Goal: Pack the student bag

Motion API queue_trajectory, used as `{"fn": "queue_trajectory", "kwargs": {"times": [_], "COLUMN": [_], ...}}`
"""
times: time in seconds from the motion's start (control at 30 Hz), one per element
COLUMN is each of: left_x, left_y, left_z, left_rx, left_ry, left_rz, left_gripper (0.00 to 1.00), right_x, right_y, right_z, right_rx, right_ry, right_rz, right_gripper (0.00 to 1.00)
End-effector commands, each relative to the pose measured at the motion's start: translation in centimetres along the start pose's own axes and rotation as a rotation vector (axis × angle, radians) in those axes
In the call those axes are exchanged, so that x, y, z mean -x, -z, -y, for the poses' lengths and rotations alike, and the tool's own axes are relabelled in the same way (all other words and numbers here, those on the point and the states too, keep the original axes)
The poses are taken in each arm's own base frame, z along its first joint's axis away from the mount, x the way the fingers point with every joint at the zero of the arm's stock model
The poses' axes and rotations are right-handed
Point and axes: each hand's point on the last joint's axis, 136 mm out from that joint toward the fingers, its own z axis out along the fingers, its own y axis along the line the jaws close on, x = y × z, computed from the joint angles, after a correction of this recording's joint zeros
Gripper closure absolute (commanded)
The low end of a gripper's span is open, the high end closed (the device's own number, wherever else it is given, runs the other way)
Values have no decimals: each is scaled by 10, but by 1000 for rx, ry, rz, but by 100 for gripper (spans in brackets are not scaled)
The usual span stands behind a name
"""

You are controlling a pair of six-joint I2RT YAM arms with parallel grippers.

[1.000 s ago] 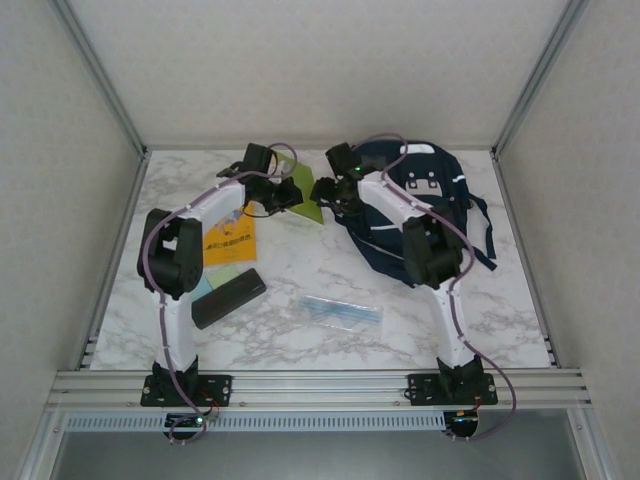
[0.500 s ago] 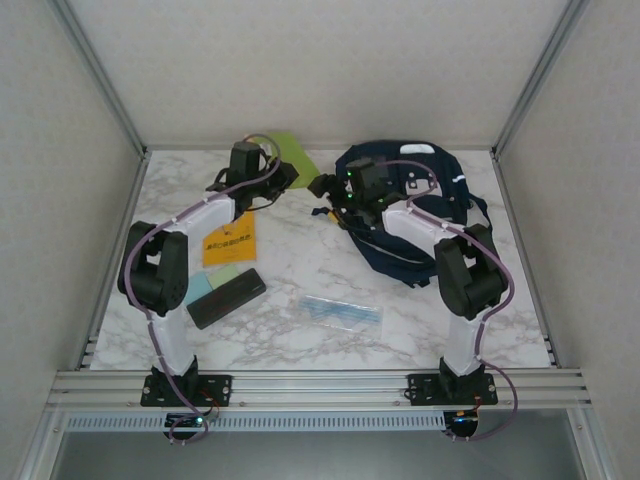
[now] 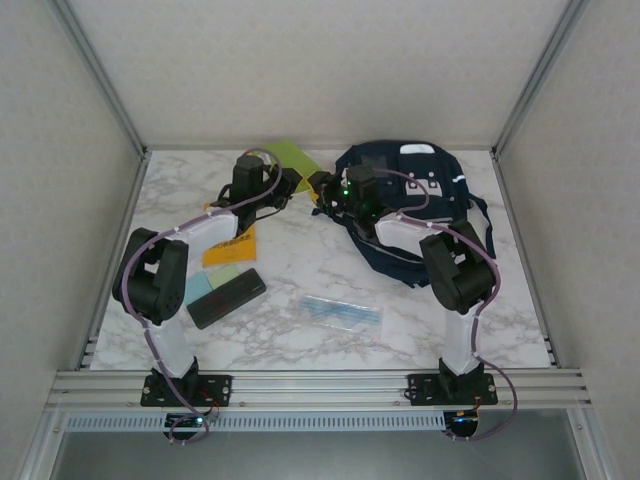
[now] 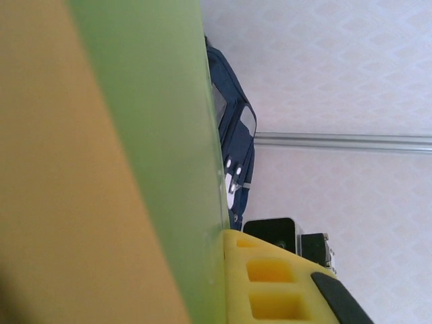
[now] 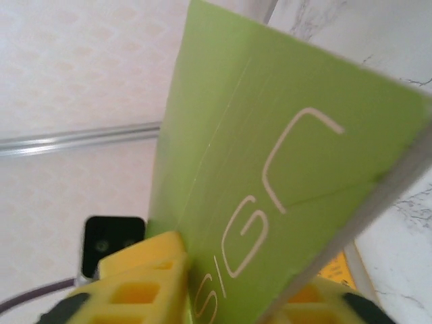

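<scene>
Toward the back of the counter [image 3: 330, 270], left fingers [image 4: 270, 283] clamped shut on a green book [image 3: 292, 153] up off the surface, right fingers [image 5: 138, 273] pressed against both its faces, navy student bag [image 3: 452, 195] lying at back right, partly under the right arm [image 3: 455, 280]

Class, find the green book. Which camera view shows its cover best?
The right wrist view: the green book faces the lens and its white lettering is readable. The left wrist view shows the book as a blurred green face at a steep angle, no lettering. The top view shows a small corner.
</scene>
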Motion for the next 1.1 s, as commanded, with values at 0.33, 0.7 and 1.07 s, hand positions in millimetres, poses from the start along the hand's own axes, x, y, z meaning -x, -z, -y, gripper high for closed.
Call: {"fn": "queue_trajectory", "kwargs": {"times": [0.33, 0.7, 1.07], "left_x": [-20, -86, -191], "left_y": [44, 52, -9], "left_z": [15, 6, 15], "left_rx": [40, 264, 172], "left_ry": [-218, -810, -1282], "left_rz": [-28, -214, -563], "left_gripper": [0, 1, 10], "right_x": [47, 121, 145], "right_y": [37, 204, 378], "right_z": [-8, -10, 13], "right_rx": [34, -309, -617], "right_ry": [94, 358, 413], "right_rz": [131, 346, 600], "right_gripper": [100, 100, 100]}}
